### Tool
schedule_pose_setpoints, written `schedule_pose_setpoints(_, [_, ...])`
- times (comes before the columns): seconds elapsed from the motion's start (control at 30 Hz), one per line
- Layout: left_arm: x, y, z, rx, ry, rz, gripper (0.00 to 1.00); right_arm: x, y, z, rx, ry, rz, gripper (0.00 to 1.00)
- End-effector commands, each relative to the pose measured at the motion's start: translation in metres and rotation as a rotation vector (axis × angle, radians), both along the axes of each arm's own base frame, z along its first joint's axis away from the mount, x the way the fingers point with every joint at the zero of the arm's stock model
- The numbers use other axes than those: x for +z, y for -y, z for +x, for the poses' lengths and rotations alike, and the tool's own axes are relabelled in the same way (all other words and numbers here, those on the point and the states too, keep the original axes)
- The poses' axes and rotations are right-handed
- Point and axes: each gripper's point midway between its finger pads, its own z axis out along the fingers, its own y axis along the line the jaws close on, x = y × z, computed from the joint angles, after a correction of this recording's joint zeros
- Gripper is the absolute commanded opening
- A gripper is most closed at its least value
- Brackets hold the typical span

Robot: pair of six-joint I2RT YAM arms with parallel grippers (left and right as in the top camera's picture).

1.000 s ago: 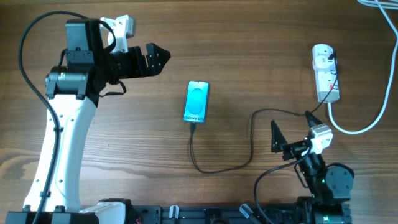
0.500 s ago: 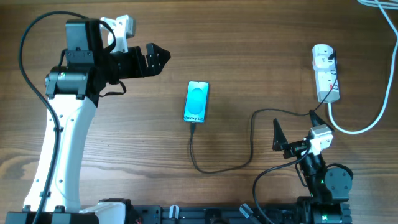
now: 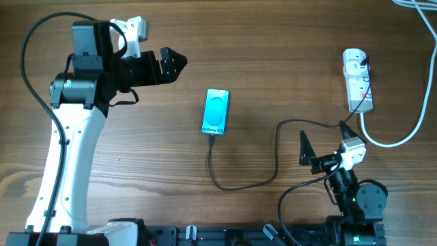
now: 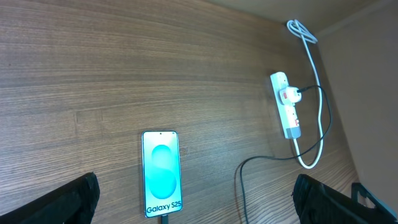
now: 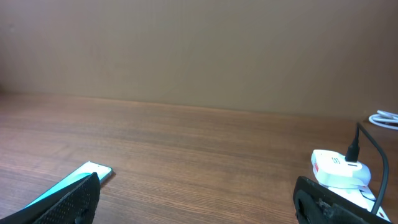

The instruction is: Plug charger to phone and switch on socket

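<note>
The phone (image 3: 216, 112) lies flat mid-table, screen lit. The charger (image 3: 276, 147) meets its bottom edge, loops toward the robot and runs up to the socket (image 3: 356, 79) at the far right. Whether the tip is fully seated I cannot tell.

If it is, what remains is the switch (image 4: 284, 94). The right gripper (image 3: 322, 140) is nearer, near the socket and on the side toward the robot. Its fingers (image 5: 68, 199) are spread wide on nothing. It should close first, then press down squarely with one tip, clear of the plug (image 3: 362, 63) and the charger just beside it. The left gripper (image 3: 171, 63) hovers well apart, fingers (image 4: 68, 199) also wide and empty.

The overhead view alone shows the whole cable loop and both arms. The left wrist view reads the screen text and picks out the red switch. The right wrist view gives the socket's height from low down, with the plug standing on it.
</note>
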Motion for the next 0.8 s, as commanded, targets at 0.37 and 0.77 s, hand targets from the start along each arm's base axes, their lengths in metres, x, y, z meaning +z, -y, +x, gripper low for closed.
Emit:
schedule_pose_setpoints(0.37, [0.017,-0.002,-0.005,-0.002,0.057,0.015,1.0,0.003,0.001,0.0,-0.005,0.011,0.016,1.0])
schedule_pose_setpoints(0.77, [0.13,-0.036,-0.103,0.155,0.424,0.126,1.0,0.003,0.001,0.0,-0.005,0.011,0.016,1.0])
